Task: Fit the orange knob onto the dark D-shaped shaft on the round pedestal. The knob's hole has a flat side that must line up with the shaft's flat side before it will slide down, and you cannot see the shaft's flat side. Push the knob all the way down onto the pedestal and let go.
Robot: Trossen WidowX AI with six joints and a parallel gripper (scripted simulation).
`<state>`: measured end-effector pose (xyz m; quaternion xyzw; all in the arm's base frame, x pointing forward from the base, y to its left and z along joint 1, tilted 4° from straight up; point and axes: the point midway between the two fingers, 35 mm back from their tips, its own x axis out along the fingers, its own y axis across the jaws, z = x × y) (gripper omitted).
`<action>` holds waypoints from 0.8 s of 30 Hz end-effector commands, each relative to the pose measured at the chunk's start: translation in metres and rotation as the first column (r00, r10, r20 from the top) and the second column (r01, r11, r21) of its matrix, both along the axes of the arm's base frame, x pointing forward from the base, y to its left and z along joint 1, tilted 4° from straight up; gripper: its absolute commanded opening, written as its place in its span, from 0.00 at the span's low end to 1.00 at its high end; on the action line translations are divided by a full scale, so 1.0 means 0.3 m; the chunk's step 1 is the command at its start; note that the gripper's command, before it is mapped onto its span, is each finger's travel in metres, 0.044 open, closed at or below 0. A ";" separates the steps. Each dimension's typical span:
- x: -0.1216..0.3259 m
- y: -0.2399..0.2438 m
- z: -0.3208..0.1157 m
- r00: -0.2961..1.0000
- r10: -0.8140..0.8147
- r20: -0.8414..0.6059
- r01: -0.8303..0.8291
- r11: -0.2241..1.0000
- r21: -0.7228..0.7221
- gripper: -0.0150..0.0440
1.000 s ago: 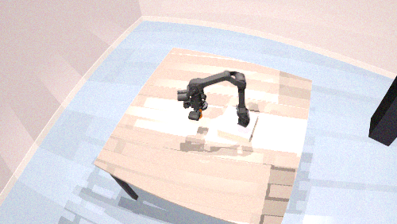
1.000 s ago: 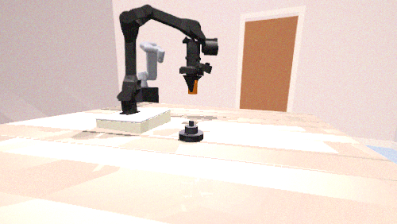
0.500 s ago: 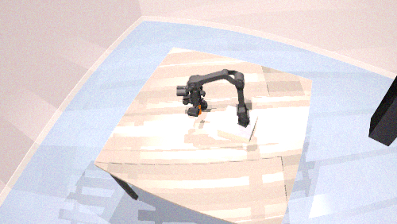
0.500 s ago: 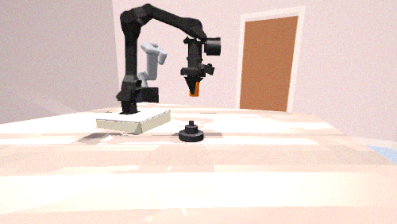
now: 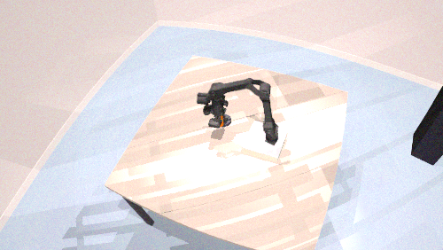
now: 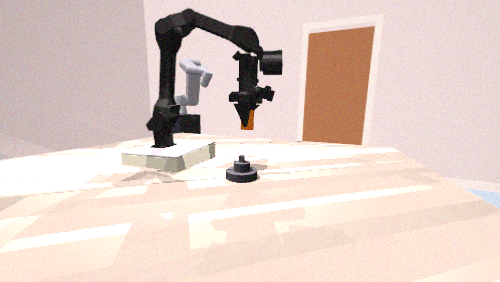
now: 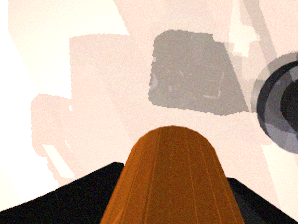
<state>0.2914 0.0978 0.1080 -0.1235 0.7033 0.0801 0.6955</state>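
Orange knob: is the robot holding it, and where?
Yes, the tool grips the orange knob by its sides.
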 end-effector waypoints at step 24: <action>0.129 -0.243 -0.055 1.000 0.005 0.006 -0.005 1.000 -0.002 0.25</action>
